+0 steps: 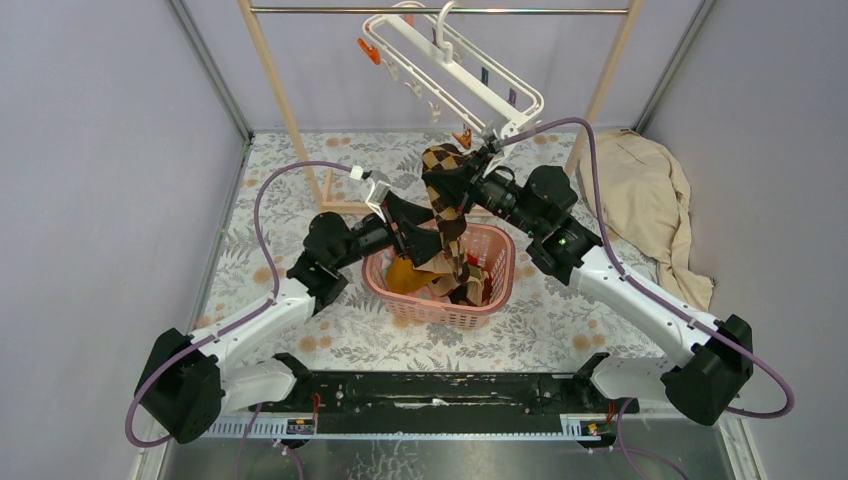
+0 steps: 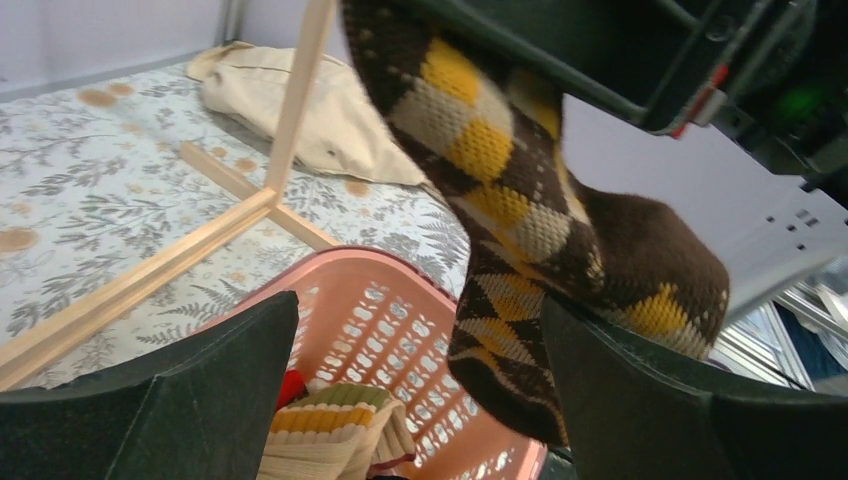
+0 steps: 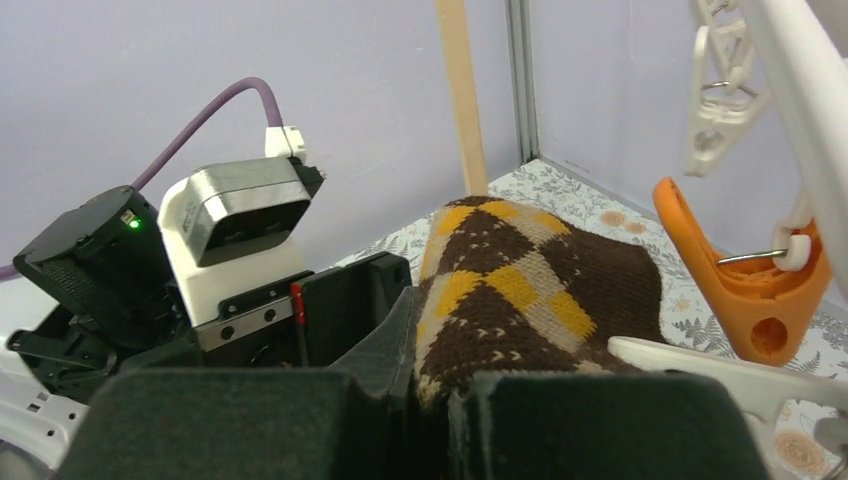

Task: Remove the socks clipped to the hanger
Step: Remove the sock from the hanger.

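Brown-tan argyle knit sock (image 1: 447, 200), fuzzy, yellow/cream diamonds: top end pinched in R hand (image 3: 430, 410), padded fingers clenched on it. Sock dangles below R hand, toe end dropping into pink perforated plastic basket (image 1: 503, 262). L hand (image 2: 420, 380) spread wide, grasping nothing; sock hangs just beyond its fingertips. White plastic oblong hanger (image 1: 455, 65) just above R hand, glossy orange clip (image 3: 750, 290) close beside. Can't tell if any clip still bites sock. Floral-print surface (image 1: 560, 330) under both hands.
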Motion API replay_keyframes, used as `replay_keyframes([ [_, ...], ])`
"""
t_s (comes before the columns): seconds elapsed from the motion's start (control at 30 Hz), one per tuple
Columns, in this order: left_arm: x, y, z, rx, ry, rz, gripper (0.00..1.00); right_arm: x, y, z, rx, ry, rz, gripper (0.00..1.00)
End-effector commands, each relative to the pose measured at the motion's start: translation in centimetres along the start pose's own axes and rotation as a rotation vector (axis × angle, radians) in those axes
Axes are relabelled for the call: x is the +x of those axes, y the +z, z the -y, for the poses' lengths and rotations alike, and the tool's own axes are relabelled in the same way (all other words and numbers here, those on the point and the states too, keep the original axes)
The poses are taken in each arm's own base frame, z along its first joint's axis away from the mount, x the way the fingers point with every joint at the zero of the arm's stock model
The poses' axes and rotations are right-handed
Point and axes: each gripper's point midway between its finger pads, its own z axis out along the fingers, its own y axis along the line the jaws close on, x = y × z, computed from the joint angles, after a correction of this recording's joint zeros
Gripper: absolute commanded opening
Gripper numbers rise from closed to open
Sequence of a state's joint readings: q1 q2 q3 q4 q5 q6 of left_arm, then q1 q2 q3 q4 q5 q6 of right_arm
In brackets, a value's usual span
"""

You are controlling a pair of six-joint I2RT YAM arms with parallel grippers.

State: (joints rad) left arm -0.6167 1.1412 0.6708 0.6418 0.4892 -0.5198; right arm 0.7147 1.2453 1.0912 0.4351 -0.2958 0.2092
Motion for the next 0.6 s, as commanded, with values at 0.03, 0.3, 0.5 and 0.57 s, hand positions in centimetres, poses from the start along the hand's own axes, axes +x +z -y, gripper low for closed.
replay_keyframes([
  [0.03, -0.5, -0.5, 2.7, 0.112, 0.016, -0.008, 0.99, -4.0, -1.0, -0.8, 0.012, -0.077, 0.084, 0.01],
  [0.3, -0.9, -2.1, 1.8, 0.002, 0.05, 0.0, 0.99, -2.6, -2.1, 0.9, 0.102, -0.123, 0.042, 0.01],
  [0.5, -2.1, -2.6, 1.2, -0.075, 0.058, 0.022, 0.99, -0.7, -2.6, 2.1, 0.157, -0.098, 0.011, 0.01],
  [0.57, -2.4, -2.4, 1.5, -0.058, 0.052, 0.026, 0.99, -0.3, -2.7, 2.0, 0.152, -0.083, 0.013, 0.0],
])
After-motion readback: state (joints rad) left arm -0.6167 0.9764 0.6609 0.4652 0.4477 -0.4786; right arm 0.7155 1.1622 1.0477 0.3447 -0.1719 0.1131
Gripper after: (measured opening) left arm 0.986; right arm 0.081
